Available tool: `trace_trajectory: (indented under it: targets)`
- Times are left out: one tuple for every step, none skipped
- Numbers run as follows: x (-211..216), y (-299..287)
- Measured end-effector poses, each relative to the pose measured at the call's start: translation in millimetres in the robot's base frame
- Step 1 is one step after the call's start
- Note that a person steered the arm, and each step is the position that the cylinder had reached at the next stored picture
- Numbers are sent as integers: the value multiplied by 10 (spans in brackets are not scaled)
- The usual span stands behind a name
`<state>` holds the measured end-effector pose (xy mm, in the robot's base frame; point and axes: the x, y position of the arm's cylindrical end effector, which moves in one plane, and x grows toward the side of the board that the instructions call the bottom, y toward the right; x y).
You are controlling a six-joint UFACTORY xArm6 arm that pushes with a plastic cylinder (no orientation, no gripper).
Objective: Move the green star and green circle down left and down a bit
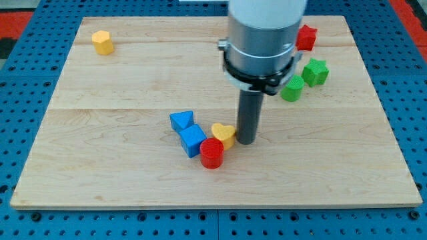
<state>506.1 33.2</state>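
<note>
Tip: my tip (pixel 246 141) was seen grasping nothing, beside the yellow heart (pixel 224 134), centre frame.
Targets: the green star (pixel 315 72) and green circle (pixel 291 89) were found touching, upper right, well apart from the tip.
Handling: both were judged light, rigid, easily slid; pushing from their upper right was advised.
Surface: the wooden board (pixel 100 133) was seen smooth, with open room lower right.

No legible text, label, brand, number or sign was found anywhere in the view. The bench (pixel 133 80) carried no printing, the blocks bore no markings, and the arm's grey housing (pixel 263 30) showed no lettering that could be read.
</note>
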Motion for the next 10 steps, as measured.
trace_trajectory:
  targets:
    - [-20, 137]
    - [-91, 1076]
    - [-470, 1712]
    - [-1074, 2004]
    - [-1508, 2015]
    - [-1589, 1682]
    - [-1550, 1235]
    - [-1410, 978]
    - [-1227, 845]
    - [-1038, 789]
